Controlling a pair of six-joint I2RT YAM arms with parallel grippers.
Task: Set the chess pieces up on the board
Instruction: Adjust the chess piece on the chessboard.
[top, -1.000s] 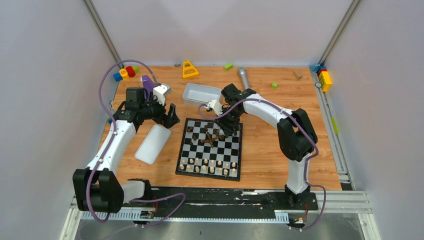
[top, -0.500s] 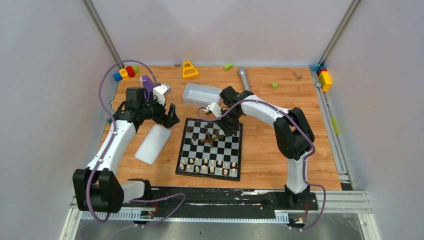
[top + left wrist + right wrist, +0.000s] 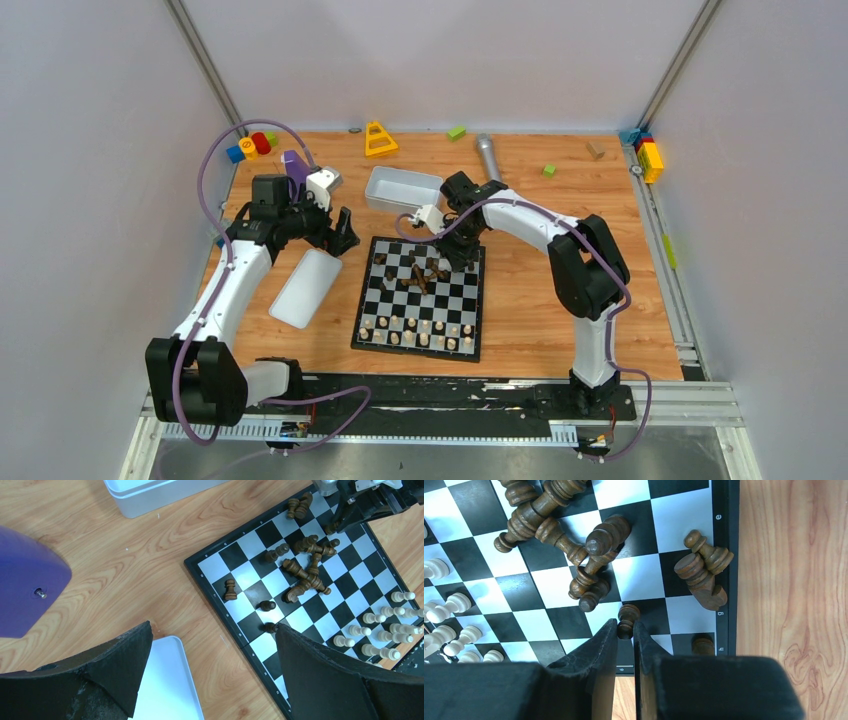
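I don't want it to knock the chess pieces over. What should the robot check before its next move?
1. Right gripper pinching one dark pawn: ok.
2. Pawn lifted clear of the board: cannot tell.
3. Left gripper open, off to the board's side: ok.
4. Other dark pieces standing: not ok, most lie in a heap.
5. Pale pieces lined up in rows: ok.
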